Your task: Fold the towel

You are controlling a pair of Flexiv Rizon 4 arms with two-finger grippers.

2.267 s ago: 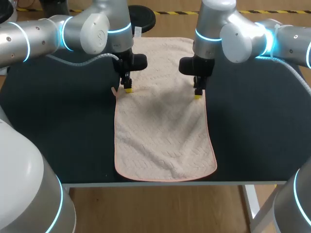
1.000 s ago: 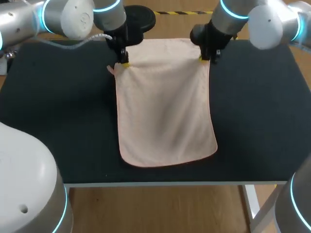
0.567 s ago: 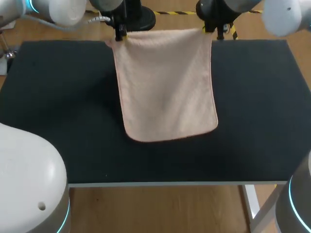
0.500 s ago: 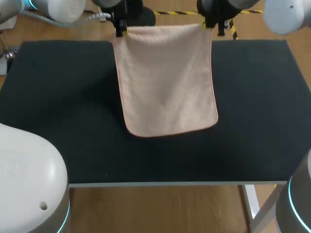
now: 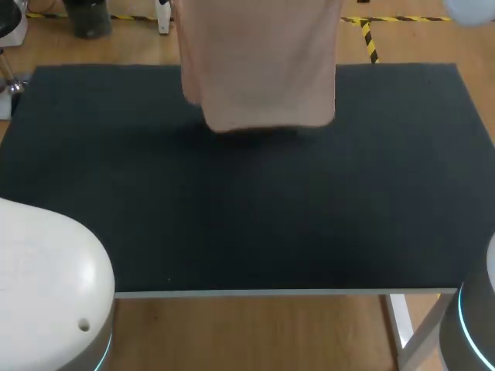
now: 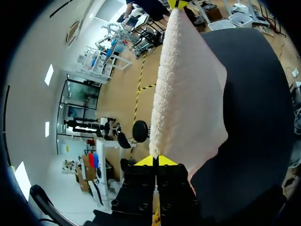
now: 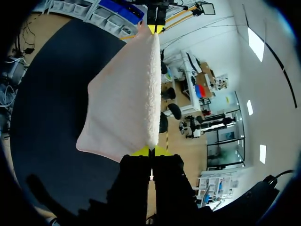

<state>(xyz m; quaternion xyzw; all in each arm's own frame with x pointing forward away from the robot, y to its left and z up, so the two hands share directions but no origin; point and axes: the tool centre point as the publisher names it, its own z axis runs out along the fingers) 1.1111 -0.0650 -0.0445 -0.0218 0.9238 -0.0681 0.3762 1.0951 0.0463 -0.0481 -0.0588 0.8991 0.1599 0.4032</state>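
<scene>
The pale pink towel (image 5: 259, 69) hangs doubled over the far part of the black table (image 5: 247, 216), its lower edge just above the surface. Both grippers are above the head view's frame. In the left wrist view my left gripper (image 6: 155, 160) is shut on one top corner of the towel (image 6: 188, 94), which stretches ahead to my right gripper (image 6: 178, 4). In the right wrist view my right gripper (image 7: 151, 151) is shut on the other top corner of the towel (image 7: 124, 103), with my left gripper (image 7: 155, 27) at the far end.
White arm housings sit at the near left (image 5: 46, 294) and near right (image 5: 473, 325) corners of the table. A yellow-and-black floor tape runs behind the far edge.
Both grippers have lifted the towel up and away from me, out of the head view's top. The towel's lower edge has slid from the table's near edge to the far part.
</scene>
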